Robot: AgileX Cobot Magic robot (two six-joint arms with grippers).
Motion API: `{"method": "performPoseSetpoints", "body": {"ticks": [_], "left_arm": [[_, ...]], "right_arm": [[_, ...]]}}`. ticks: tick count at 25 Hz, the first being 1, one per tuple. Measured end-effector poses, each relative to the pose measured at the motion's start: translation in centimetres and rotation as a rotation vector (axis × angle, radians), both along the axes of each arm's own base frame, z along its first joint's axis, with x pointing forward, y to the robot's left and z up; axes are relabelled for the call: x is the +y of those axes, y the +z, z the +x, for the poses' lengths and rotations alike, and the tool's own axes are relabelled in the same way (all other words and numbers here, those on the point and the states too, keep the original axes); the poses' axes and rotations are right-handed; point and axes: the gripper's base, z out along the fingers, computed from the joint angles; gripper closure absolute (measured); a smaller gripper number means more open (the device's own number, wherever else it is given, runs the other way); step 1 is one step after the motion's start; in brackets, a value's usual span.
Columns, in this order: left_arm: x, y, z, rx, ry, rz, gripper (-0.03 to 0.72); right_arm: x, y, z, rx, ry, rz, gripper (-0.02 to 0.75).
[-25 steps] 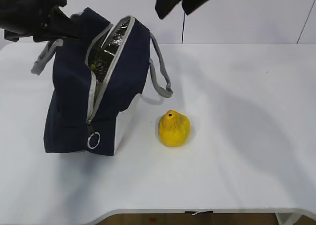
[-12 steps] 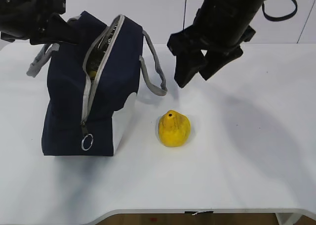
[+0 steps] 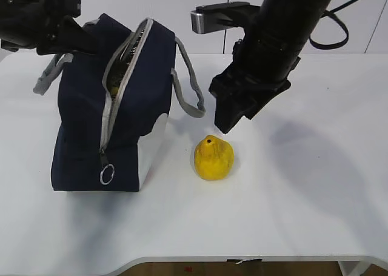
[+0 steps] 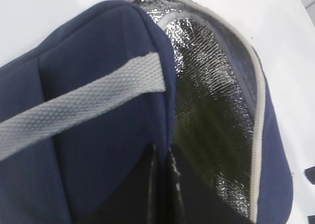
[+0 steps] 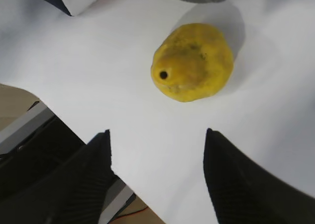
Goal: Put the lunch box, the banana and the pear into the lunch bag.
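The navy lunch bag stands at the left with its zipper open and silver lining showing. My left gripper is shut on the bag's upper wall beside the opening, near a grey handle. The yellow-orange pear sits on the table right of the bag, stem hole up. My right gripper hangs open just above and behind the pear, with nothing between its fingers. The lunch box and the banana are hidden; only a dark greenish glimpse shows inside the bag.
The white table carries the bag and the pear. The bag's second grey handle hangs toward the pear. A metal ring zipper pull dangles at the bag's front. The table's front edge lies well in front of the right fingers.
My right arm has come down from the top of the view to just above the pear, still open. The bag shifted slightly left and upright early on; the left grip holds.
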Motion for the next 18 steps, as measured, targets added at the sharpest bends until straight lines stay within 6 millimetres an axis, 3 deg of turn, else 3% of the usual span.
{"method": "performPoseSetpoints", "body": {"ticks": [11,18], "left_arm": [[0.0,0.0,0.0,-0.004,0.005,0.001,0.693],[0.2,0.0,0.4,-0.030,0.032,0.016,0.693]], "right_arm": [[2.0,-2.5,1.0,-0.034,0.095,0.006,0.262],[2.3,-3.7,1.8,-0.054,0.103,-0.012,0.261]]}}
